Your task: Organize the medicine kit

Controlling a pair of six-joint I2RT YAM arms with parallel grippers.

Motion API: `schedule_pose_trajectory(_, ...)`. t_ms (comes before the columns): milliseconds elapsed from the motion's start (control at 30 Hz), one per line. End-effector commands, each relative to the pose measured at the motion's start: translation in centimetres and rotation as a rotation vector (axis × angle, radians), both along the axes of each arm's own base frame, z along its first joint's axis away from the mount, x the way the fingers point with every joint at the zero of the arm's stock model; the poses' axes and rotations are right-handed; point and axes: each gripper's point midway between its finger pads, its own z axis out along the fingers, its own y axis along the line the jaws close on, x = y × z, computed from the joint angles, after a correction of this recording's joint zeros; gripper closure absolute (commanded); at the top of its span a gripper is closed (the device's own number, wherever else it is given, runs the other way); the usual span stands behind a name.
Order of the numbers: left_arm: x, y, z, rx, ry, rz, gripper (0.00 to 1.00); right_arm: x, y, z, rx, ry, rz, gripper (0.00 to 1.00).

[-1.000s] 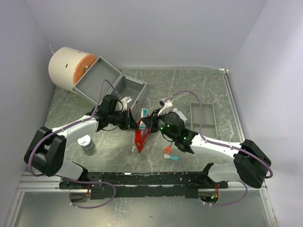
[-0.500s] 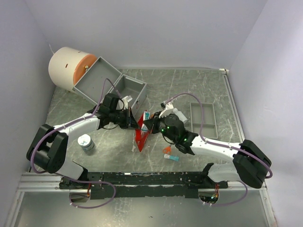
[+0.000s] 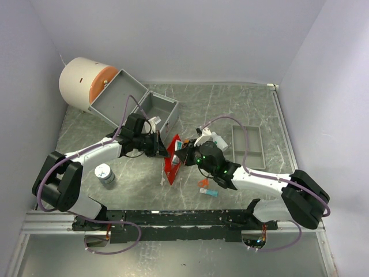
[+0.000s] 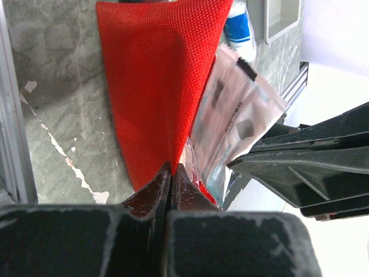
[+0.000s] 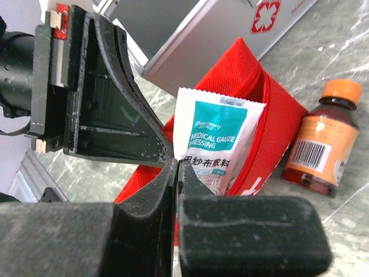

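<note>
The red pouch [image 3: 170, 167] stands on edge mid-table, its mouth held apart. My left gripper [image 3: 164, 152] is shut on the pouch's fabric edge [image 4: 155, 75], pinched at the fingertips [image 4: 171, 168]. My right gripper [image 3: 180, 156] is shut on a white-and-teal gauze sachet [image 5: 218, 135], whose top sits in the pouch's mouth [image 5: 262, 95]. The sachet [image 4: 233, 118] lies against the red fabric. The grey metal case [image 3: 135, 104] stands open behind it, and its red-cross face [image 5: 230, 26] shows. A small orange-capped bottle [image 5: 320, 138] lies beside the pouch.
A big white drum with an orange face [image 3: 85, 82] is at the back left. A shallow grey divided tray [image 3: 248, 145] lies on the right. A round white jar [image 3: 104, 173] sits front left. A small teal-and-white tube and an orange tool lie in front of the right arm.
My right gripper has moved down and a little nearer with the sachet, closer to the pouch's mouth. The left gripper has kept its hold, almost still.
</note>
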Motion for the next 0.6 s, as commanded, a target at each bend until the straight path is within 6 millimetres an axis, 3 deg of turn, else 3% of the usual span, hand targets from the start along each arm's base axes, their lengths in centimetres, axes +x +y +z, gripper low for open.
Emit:
schedule_pose_trajectory(0,1.0,-0.1,0.7,-0.003,-0.04,0.014,0.93,-1.0,0.0,-0.9,0.05,0.079,-0.007,1.0)
schedule_pose_trajectory(300,1.1,-0.1,0.9,-0.004,-0.046,0.015,0.93,-1.9,-0.6,-1.6,0.137,0.251,-0.093,1.0)
schedule_pose_trajectory(467,1.1,0.0,1.1,-0.003,-0.049,0.014,0.93,-0.9,-1.7,-2.2,0.086,0.285,-0.2,1.0)
schedule_pose_trajectory(567,0.9,-0.1,1.1,-0.007,-0.046,0.011,0.93,-0.4,-1.7,-1.4,0.07,0.258,-0.2,0.88)
